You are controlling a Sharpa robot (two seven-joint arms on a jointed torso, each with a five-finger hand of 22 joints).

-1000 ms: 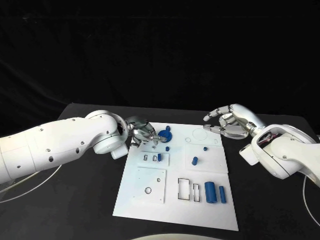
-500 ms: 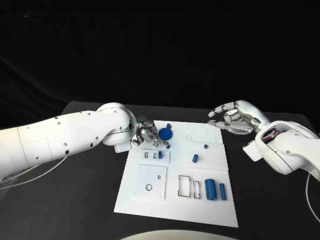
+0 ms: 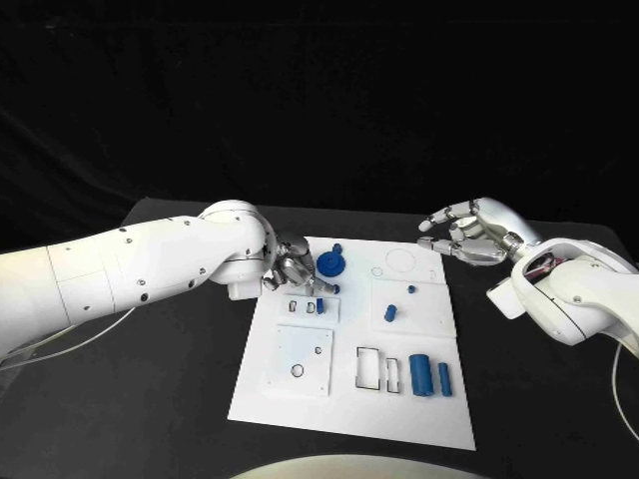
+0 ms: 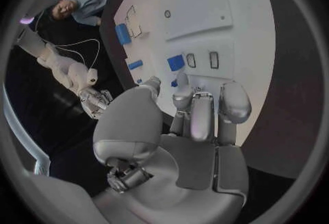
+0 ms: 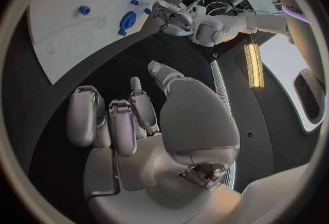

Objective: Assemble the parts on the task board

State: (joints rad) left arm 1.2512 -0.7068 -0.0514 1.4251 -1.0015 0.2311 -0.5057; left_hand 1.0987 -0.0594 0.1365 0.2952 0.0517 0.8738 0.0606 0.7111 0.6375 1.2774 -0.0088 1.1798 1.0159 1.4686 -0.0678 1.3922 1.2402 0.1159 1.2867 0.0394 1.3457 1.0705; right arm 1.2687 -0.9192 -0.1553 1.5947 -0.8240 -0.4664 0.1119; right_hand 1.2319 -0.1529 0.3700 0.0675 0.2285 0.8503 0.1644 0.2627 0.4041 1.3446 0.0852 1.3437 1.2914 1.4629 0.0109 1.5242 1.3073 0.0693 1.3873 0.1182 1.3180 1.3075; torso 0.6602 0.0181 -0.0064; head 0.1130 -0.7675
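Observation:
The white task board (image 3: 351, 407) lies in the middle of the black table. A round blue part (image 3: 328, 263) sits near its far left corner, and my left hand (image 3: 289, 265) hovers just left of it with fingers apart and nothing in them. In the left wrist view the fingertips (image 4: 183, 80) reach over the board (image 4: 233, 27) beside a small blue part (image 4: 176, 62). My right hand (image 3: 471, 235) hangs empty above the table past the board's far right corner, fingers loosely bent. Two blue cylinders (image 3: 430, 376) lie near the board's front right.
Small blue parts (image 3: 390, 314) lie near the board's middle, with a raised white plate (image 3: 303, 361) and rectangular slots (image 3: 377, 371) in front of them. The right wrist view shows the board (image 5: 62, 27), the round blue part (image 5: 128, 19) and my left hand (image 5: 168, 16). Bare black table flanks the board.
My left arm has shifted only slightly, its hand staying beside the round blue part. My right hand has hardly moved.

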